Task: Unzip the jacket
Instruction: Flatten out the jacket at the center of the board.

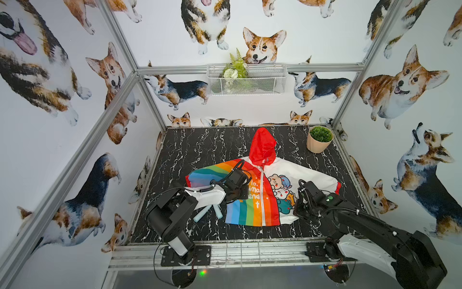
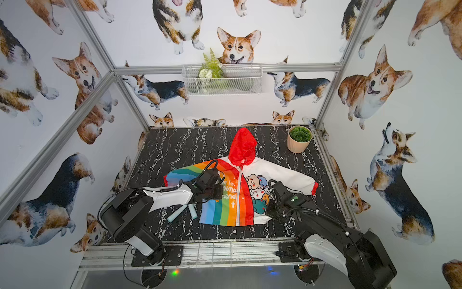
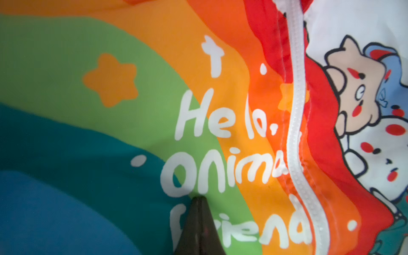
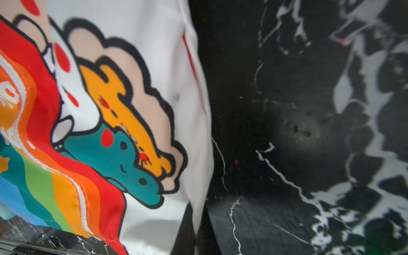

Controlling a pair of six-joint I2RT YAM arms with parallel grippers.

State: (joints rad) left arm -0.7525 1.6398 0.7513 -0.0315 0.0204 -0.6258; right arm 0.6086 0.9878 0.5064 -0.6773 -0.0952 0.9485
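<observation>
The jacket (image 1: 262, 190) (image 2: 235, 192) lies flat on the black marble table (image 1: 200, 150), red hood toward the back. Its white zipper (image 1: 261, 192) (image 3: 297, 123) runs closed down the front between the rainbow half and the white cartoon half. My left gripper (image 1: 243, 194) (image 3: 197, 199) is shut, its tips pinching the rainbow fabric by the white lettering, to the left of the zipper. My right gripper (image 1: 298, 207) (image 4: 197, 212) is shut on the white side edge of the jacket (image 4: 154, 55), low on the cartoon half; white cloth runs between its fingers (image 4: 185, 231).
A potted plant (image 1: 320, 138) stands at the back right corner. Two pale blue sticks (image 1: 203, 214) lie beside the left arm, left of the jacket's hem. A wire basket (image 1: 247, 78) hangs on the back wall. A metal rail (image 1: 225, 252) borders the table's front.
</observation>
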